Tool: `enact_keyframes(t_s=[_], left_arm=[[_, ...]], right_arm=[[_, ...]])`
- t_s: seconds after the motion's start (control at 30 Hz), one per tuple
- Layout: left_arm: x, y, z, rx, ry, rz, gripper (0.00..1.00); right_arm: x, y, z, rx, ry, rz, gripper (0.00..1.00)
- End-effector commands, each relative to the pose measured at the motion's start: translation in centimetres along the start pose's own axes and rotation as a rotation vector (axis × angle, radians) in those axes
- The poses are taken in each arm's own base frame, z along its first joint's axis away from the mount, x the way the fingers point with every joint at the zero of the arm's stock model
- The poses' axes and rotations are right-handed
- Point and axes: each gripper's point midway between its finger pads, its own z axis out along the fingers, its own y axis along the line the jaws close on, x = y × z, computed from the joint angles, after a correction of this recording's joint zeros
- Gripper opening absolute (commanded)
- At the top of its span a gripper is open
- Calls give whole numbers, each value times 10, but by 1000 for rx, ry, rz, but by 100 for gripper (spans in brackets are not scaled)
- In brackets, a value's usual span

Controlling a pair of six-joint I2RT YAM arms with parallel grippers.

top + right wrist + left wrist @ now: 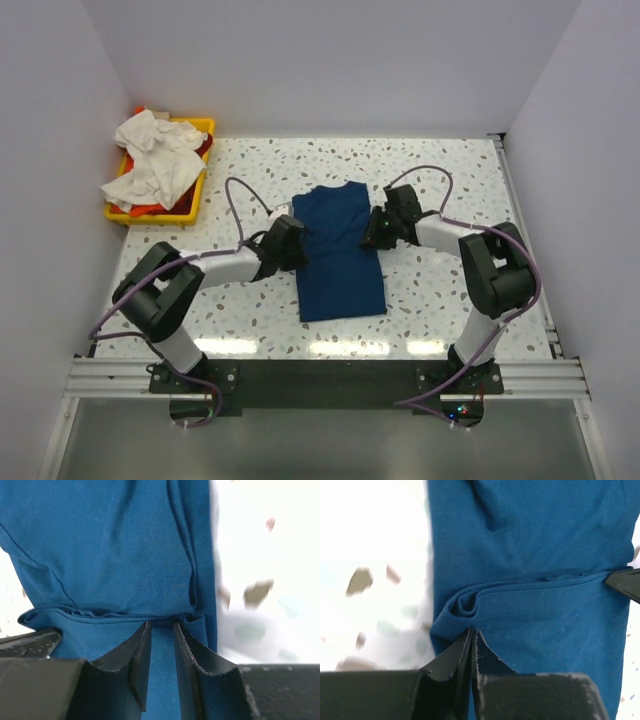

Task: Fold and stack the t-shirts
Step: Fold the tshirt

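A dark navy t-shirt [340,270] lies folded into a long strip in the middle of the table, with a stitched edge folded across it. My left gripper [298,245] [472,630] is at its left edge, shut on a rolled bit of the cloth [465,605]. At the right edge my right gripper [372,232] [161,623] is shut on the navy t-shirt [115,555], with a narrow strip of blue cloth between its fingers. White t-shirts [150,160] and an orange-red one [150,209] are heaped in the tray.
The yellow plastic tray [196,205] stands at the back left, against the left wall. White walls close in the speckled table [440,300] on three sides. Purple cables loop above both arms.
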Motion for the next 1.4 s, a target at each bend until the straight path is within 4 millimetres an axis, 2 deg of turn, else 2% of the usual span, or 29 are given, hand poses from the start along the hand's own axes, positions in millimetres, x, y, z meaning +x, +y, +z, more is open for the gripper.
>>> enact_keyframes(t_s=[0.0, 0.13, 0.2, 0.43, 0.6, 0.73, 0.9, 1.0, 1.13, 1.37], left_arm=[[0, 9, -19, -18, -53, -31, 8], [-4, 12, -31, -15, -87, -43, 9], [-9, 8, -35, 0, -97, -36, 10], [-28, -16, -34, 51, -123, 25, 11], [-29, -20, -19, 32, -109, 57, 12], [-27, -17, -4, -2, -93, 76, 13], [-18, 4, 7, -64, -76, 62, 12], [-11, 14, 9, -77, -56, 57, 13], [-12, 12, 7, -55, -53, 71, 15], [-40, -7, -17, 22, -114, 66, 25]], right_arm=[[37, -24, -15, 82, 78, -25, 29], [37, -21, -33, 64, 49, -41, 30], [36, -19, -39, 65, 54, -54, 30], [13, 6, -55, 9, 8, -82, 30], [7, -5, -55, 68, -14, -86, 31], [14, -18, -43, 99, 17, -77, 31], [25, -39, -32, 135, 45, -63, 30], [31, -46, -28, 146, 63, -69, 30], [33, -50, -28, 161, 70, -69, 28], [26, -40, -42, 144, 59, -73, 28]])
